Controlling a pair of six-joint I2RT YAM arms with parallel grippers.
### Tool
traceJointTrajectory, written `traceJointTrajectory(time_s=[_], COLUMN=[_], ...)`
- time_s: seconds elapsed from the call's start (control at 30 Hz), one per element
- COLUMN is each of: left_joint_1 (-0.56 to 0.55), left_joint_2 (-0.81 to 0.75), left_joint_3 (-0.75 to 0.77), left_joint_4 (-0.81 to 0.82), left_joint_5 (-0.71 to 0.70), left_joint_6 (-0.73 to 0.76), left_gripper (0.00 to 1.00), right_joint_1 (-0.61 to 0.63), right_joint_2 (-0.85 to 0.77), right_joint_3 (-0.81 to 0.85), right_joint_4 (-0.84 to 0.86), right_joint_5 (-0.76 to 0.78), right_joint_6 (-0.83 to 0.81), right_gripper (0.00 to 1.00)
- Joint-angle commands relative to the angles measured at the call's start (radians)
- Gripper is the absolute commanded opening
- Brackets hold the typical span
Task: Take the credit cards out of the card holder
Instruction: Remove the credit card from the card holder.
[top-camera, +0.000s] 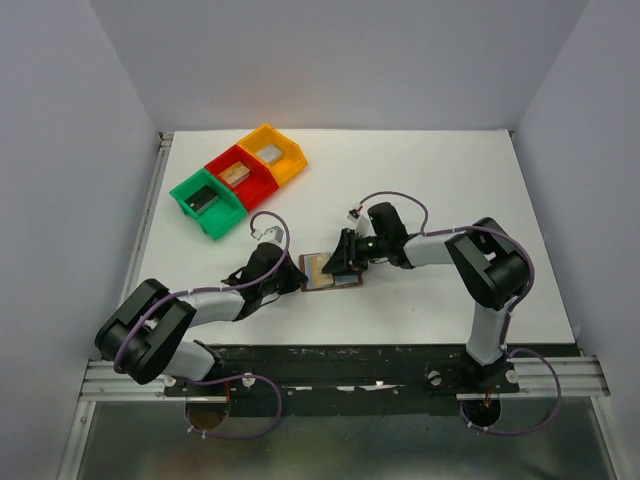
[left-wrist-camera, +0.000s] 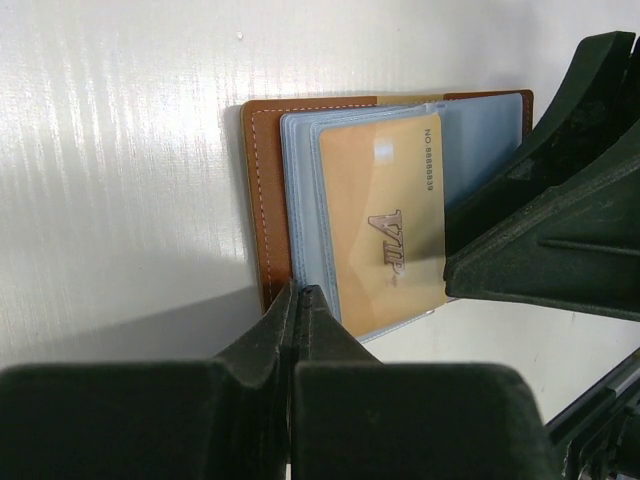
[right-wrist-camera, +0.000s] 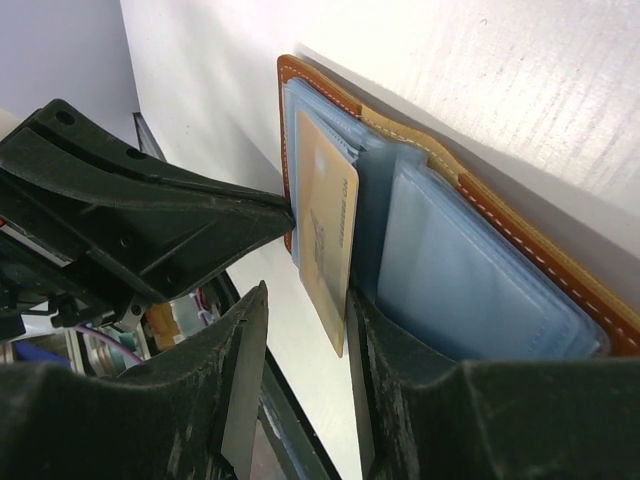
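**Ana:** From up top, where is the holder?

**Ben:** The holder (top-camera: 325, 271) lies open on the white surface (top-camera: 450, 180), just under the middle. The left arm (top-camera: 215, 300) comes at it from 8 o'clock. The right arm (top-camera: 435, 248) comes from 3 o'clock. Three bins (top-camera: 255, 190) sit side by side at 11 o'clock.

**Ana:** What does the left wrist see?

**Ben:** The left jaws are pressed together at 6 o'clock, with their tips right at the holder's (left-wrist-camera: 262, 200) brown edge. I cannot tell if they nip it. A gold card (left-wrist-camera: 385, 220) lies on the blue sleeves. The right jaws fill 3 o'clock.

**Ana:** And the right wrist?

**Ben:** The right jaws are spread at 6 o'clock. The gold card's (right-wrist-camera: 325, 225) end sits between them, with a gap on its left side. The left jaws reach the holder (right-wrist-camera: 520, 235) from 9 o'clock.
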Motion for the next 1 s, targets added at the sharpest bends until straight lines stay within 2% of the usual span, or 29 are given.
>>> traceJointTrajectory(time_s=[0.0, 0.4, 0.97], left_joint_1=[0.007, 0.005, 0.002], left_joint_2=[0.014, 0.078, 0.115], left_joint_3=[-0.030, 0.000, 0.009], left_joint_4=[-0.106, -0.050, 0.014], left_joint_5=[-0.053, 0.024, 0.072], left_joint_6=[0.008, 0.026, 0.035], left_gripper=[0.00, 0.00, 0.00], right_joint_1=[-0.013, -0.014, 0.009], right_joint_2=[-0.029, 0.009, 0.069], right_joint_3=[-0.022, -0.022, 0.047], right_joint_4=[0.012, 0.166, 0.120], right_joint_5=[0.012, -0.083, -0.091], right_joint_6=[-0.009, 0.066, 0.069], right_gripper=[0.45, 0.46, 0.48])
